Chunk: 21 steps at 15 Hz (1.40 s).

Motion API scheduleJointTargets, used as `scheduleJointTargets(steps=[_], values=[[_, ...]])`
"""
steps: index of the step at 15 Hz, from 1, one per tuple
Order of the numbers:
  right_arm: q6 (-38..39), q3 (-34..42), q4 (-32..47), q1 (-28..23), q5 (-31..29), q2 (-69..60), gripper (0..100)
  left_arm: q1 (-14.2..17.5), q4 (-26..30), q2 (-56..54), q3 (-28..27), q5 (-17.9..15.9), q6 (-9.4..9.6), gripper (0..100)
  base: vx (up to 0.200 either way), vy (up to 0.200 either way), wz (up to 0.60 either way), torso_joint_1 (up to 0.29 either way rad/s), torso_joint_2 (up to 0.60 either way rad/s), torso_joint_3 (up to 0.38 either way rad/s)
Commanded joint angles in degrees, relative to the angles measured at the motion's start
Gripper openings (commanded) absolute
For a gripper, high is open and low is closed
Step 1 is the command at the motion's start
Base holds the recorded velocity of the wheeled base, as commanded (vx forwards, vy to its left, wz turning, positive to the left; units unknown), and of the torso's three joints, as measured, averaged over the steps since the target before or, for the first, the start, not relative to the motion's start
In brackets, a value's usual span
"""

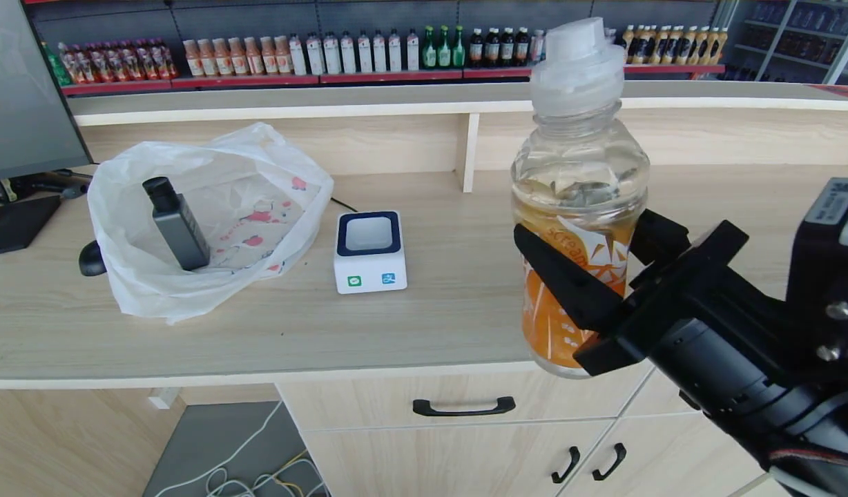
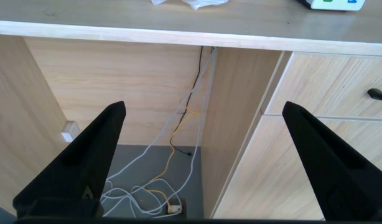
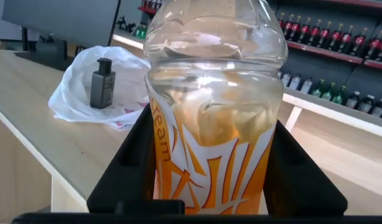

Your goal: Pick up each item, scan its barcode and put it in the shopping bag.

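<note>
Rows of drink bottles fill the red-edged shelves (image 1: pixel 327 76) along the far wall of a shop, beyond a light wooden bench (image 1: pixel 431 324). On the left part of the bench lies a crumpled white plastic shopping bag (image 1: pixel 155 290) with small red prints, its mouth spread open. A flat grey rectangular bottle with a black cap (image 1: pixel 179 228) lies tilted inside it. Just right of the bag, near the middle of the bench, sits a white box-shaped barcode scanner with a dark blue frame around its window (image 1: pixel 369 252), apart from the bag. A dark monitor (image 1: pixel 23 90) stands at the far left edge.

On the right, the right end effector (image 1: pixel 607 259) is clamped on a clear plastic bottle with an orange label and a white cap (image 1: pixel 579 186). It holds the bottle upright in the air over the near edge of the bench, well apart from the scanner, with one black finger on each side of the label.

The left end effector (image 2: pixel 203 109) hangs higher than the bench top with its fingers spread wide and nothing between them. It faces an open recess in the cabinet, where loose white and yellow cables (image 2: pixel 172 155) trail to the floor. Drawer fronts with black handles (image 1: pixel 463 407) lie to the right of the recess.
</note>
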Motion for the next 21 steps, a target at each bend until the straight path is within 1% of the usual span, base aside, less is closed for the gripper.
scheduleJointTargets(steps=[1,3,5,6,7,9,15,21], values=[[1.6,-3.1,-0.1,-1.0,-0.1,1.5,0,-0.1,0.0,0.0,0.0,0.0,0.00,100,0.000,0.000,0.00,0.000,0.00,0.000],[7.9,-7.3,-0.1,-3.9,-0.1,4.4,0,-0.1,0.0,0.0,0.0,0.0,0.00,100,0.000,0.000,0.00,0.000,0.00,0.000],[11.6,-10.0,-0.1,-8.3,0.3,6.1,0,-0.1,0.0,0.0,0.0,0.0,0.00,100,0.000,0.000,0.00,0.000,0.00,0.000],[14.0,-10.7,-0.1,-10.6,0.4,6.8,0,0.0,0.0,0.0,0.0,0.0,0.00,100,0.000,0.000,0.00,0.000,0.00,0.000],[15.5,-10.5,-0.1,-11.7,0.3,6.9,0,0.0,0.0,0.0,0.0,0.0,0.00,100,0.000,0.000,0.00,0.000,0.00,0.000],[15.9,-10.3,-0.1,-11.9,0.1,6.9,0,-0.1,0.0,0.0,0.0,0.0,0.26,100,0.000,0.000,0.00,0.000,0.00,0.000],[17.2,-13.2,-0.1,-12.6,0.0,8.5,0,0.0,0.0,0.0,0.0,0.0,-0.18,100,0.000,0.000,0.00,0.000,0.00,0.000],[17.6,-13.2,-0.1,-12.8,0.0,8.6,0,0.0,0.0,0.0,0.0,0.0,-0.18,100,0.000,0.000,0.00,0.000,0.00,0.000]])
